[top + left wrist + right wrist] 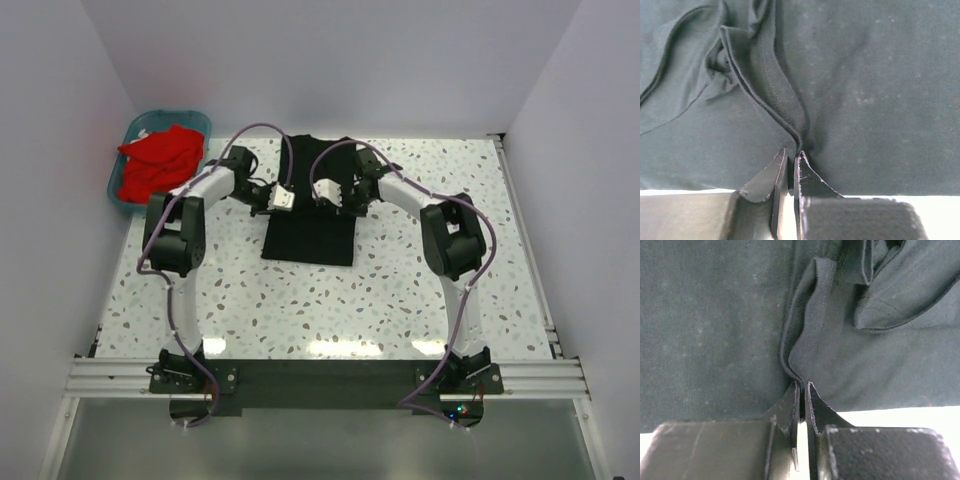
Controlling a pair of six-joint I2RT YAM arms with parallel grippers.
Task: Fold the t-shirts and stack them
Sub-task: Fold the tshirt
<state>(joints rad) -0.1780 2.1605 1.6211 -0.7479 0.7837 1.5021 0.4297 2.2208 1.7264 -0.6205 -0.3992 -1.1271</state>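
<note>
Black t-shirt (308,240): lying as a narrow dark panel at the far middle of the table (400,290), its long side running near to far. Its far part is lying under both wrists.
Cloth at the left grip: a stitched edge is rising in a ridge from the flat fabric and running straight into the fingertips. Loose folds are bunching to the far left of it in the left wrist view.
Cloth at the right grip: a ribbed, doubled band is standing up and feeding down between the fingertips. A hemmed flap is lying to the far right of it in the right wrist view.
Left end effector (791,156): pinching the raised ridge of the black t-shirt, jaws pressed nearly together with only cloth between them.
Right end effector (802,387): clamping the ribbed band of the same shirt, jaws likewise nearly closed on the fabric.
Arms: both are bending inward from the near edge and meeting over the shirt's far half.
Red t-shirts (155,168): lying heaped and unfolded in the teal basket (168,111).
Teal basket: sitting at the far left corner of the table, well apart from the black t-shirt.
</note>
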